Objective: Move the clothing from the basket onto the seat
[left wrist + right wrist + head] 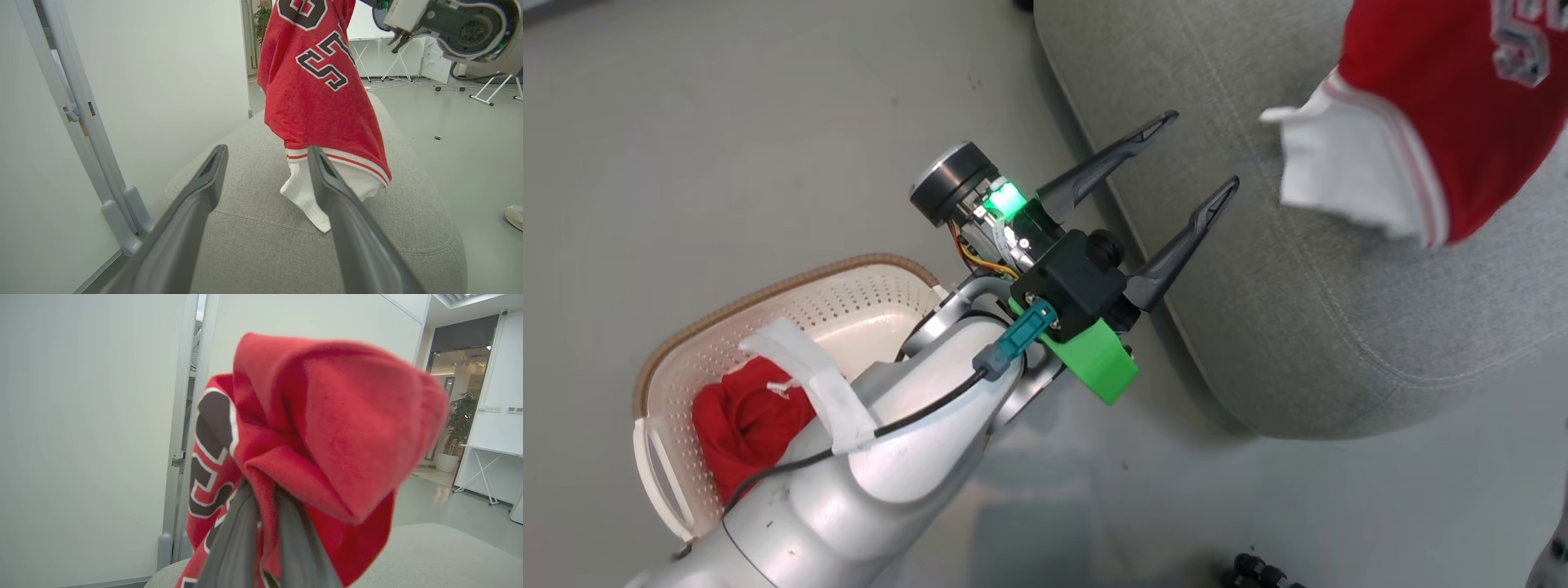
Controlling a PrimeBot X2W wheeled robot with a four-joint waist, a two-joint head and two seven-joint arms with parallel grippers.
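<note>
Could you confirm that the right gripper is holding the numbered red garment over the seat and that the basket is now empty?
Not quite: the basket is not empty. The head view shows a second red garment lying in it. The rest holds: the right gripper is shut on the numbered red garment, which hangs over the seat.

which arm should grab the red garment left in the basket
Left: the left gripper is open and empty, while the right gripper is shut on the numbered jersey over the seat.
</note>
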